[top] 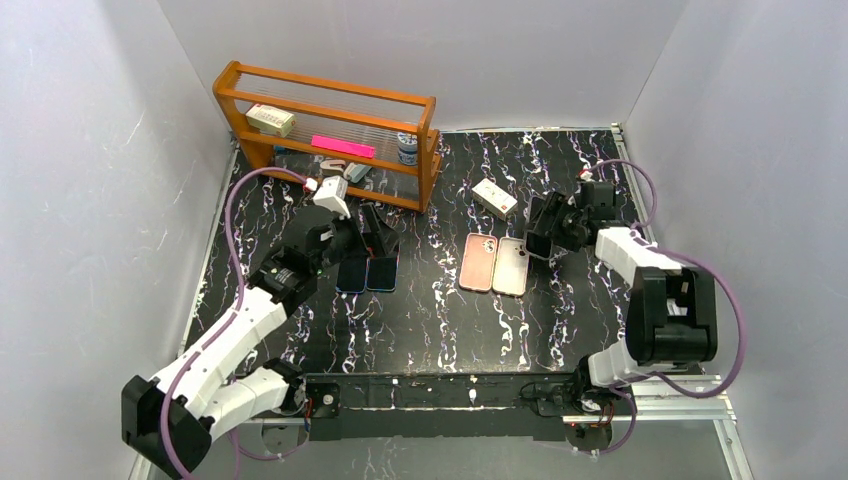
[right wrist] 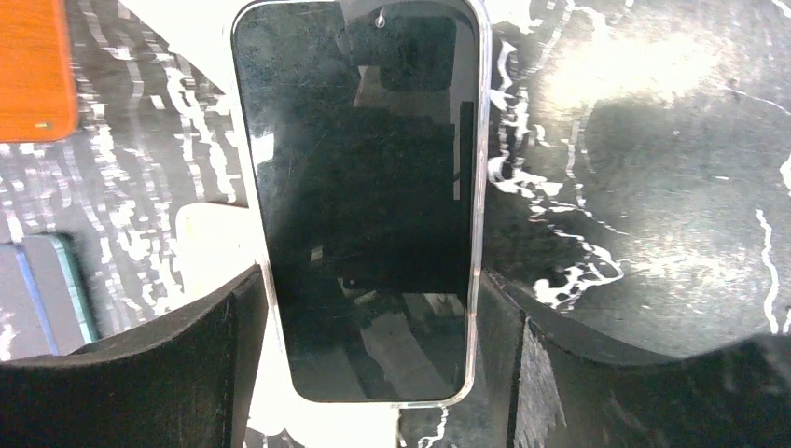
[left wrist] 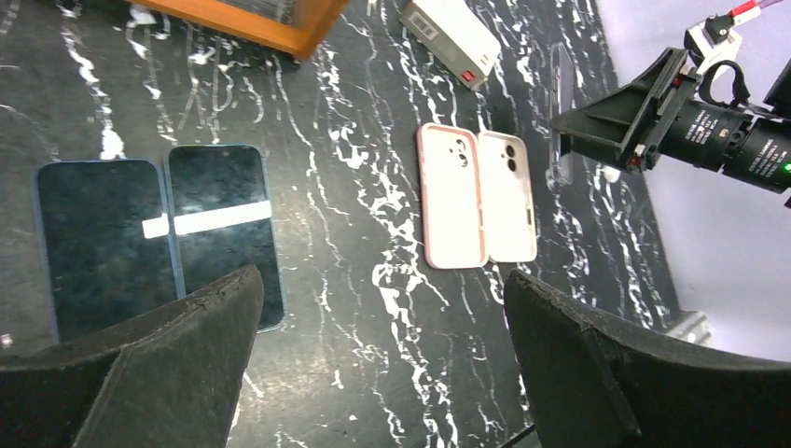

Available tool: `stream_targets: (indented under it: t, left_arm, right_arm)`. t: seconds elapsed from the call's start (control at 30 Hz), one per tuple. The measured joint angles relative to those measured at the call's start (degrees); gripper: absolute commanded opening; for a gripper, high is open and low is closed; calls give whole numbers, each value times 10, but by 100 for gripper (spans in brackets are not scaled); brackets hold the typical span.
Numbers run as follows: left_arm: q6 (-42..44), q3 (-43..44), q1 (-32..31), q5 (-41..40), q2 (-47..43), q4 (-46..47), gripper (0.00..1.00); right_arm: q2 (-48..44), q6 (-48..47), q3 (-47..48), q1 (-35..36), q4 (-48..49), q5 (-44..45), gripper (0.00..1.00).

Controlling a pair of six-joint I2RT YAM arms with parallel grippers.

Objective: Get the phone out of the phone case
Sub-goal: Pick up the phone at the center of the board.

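My right gripper (right wrist: 373, 280) is shut on the long edges of a black-screened phone in a clear case (right wrist: 364, 196) and holds it above the table at the right (top: 540, 240). In the left wrist view this phone shows edge-on (left wrist: 560, 112). Two pink phone-shaped pieces (top: 494, 264) lie side by side, open sides up, at mid-table; they also show in the left wrist view (left wrist: 478, 201). My left gripper (left wrist: 382, 327) is open and empty, hovering at the left (top: 365, 235) over two dark phones (left wrist: 159, 238) lying screen up.
A wooden rack (top: 325, 130) stands at the back left holding a white box, a pink item and a small cup. A small white box (top: 494, 197) lies behind the pink pieces. Grey walls close in the left, back and right sides.
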Motion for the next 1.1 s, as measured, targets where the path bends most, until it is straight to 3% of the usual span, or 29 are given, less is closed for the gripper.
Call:
stream_targets:
  t: [0.2, 0.43, 0.87, 1.1]
  left_arm:
    - [-33, 0, 0, 40, 38, 38, 98]
    - [-75, 0, 0, 70, 88, 93, 93]
    - [-134, -7, -4, 101, 148, 190, 86]
    - [-150, -12, -15, 101, 162, 210, 72]
  right_arm:
    - [-71, 21, -33, 46, 42, -22, 1]
    - [-131, 71, -73, 207, 111, 6, 1]
    - [-131, 101, -75, 422, 179, 128, 1]
    - [-107, 98, -63, 490, 192, 164, 1]
